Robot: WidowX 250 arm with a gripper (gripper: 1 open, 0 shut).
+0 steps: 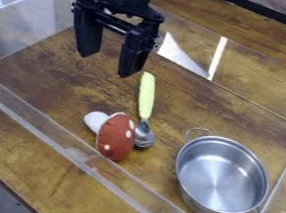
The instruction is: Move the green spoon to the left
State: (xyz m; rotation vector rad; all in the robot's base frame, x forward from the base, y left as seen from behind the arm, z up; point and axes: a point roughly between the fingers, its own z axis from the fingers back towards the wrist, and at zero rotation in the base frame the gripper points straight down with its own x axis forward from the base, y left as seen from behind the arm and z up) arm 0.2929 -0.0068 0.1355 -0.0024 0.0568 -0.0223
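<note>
Wood is what I see under everything: a brown tabletop (30,71) with clear plastic walls (47,130) standing around it like a low box.

My gripper (113,56) hangs near the top of my view, a bit left of the middle. It is black and it points down. Its jaws are wide open, with a gap between the two fingers (84,31), and they hold nothing. I can see the wood through the gap. The fingertips look to be above the tabletop and do not touch any of the things.

I see the spoon (145,107) just below and to the right of the gripper. It lies flat on the wood. Its yellow-green handle points up toward the back, and its round silver bowl is at the near end. The top of the handle is close to the right finger, but I think they are apart.

A toy mushroom (114,135) lies on its side right next to the spoon's bowl. It has a red cap and a white stem. The cap looks to be touching the bowl, or very nearly so.

A shiny metal pot (224,176) sits to the right, near the front wall. It is upright, and nothing is inside it. It has small handles on its rim. It sits just beside the spoon's bowl, with a small gap between them.
</note>
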